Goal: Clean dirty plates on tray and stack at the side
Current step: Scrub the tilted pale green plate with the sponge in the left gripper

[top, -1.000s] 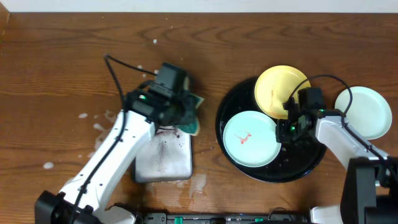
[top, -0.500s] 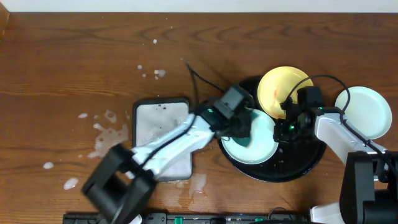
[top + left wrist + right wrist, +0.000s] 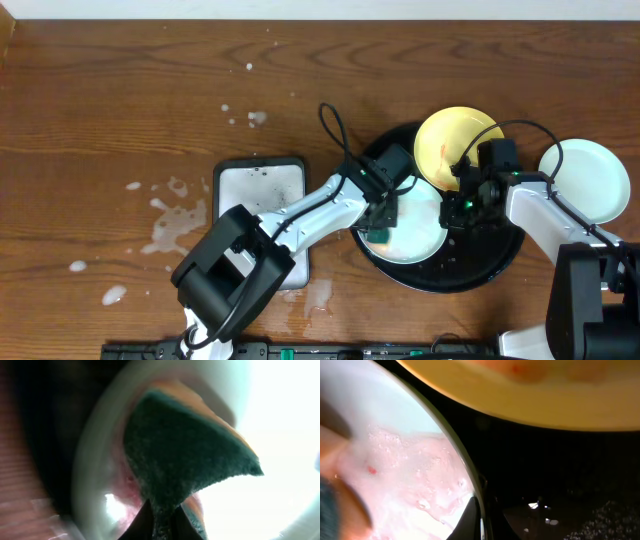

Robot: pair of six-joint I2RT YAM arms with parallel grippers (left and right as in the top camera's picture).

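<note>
The pale blue-green plate (image 3: 420, 225) lies on the black tray (image 3: 495, 255), wet with pink smear, as the right wrist view (image 3: 405, 470) shows. My left gripper (image 3: 380, 228) is shut on a green sponge (image 3: 185, 455) and presses it on the plate's left part (image 3: 95, 460). My right gripper (image 3: 458, 205) is shut on that plate's right rim (image 3: 480, 515). The yellow plate (image 3: 455, 145) with red smears sits at the tray's back, also seen in the right wrist view (image 3: 530, 395). The mint-white plate (image 3: 590, 180) lies on the table to the right of the tray.
A small white rectangular dark-rimmed tray (image 3: 262, 195) with reddish stains sits left of the black tray, under my left arm. Water splashes (image 3: 175, 215) spot the wooden table at the left. The black tray's floor (image 3: 560, 470) is wet.
My left arm swung right from the white rectangular tray onto the blue-green plate with the sponge, then slid toward the plate's left side. The red mark is now smeared pink. The right arm held still.
</note>
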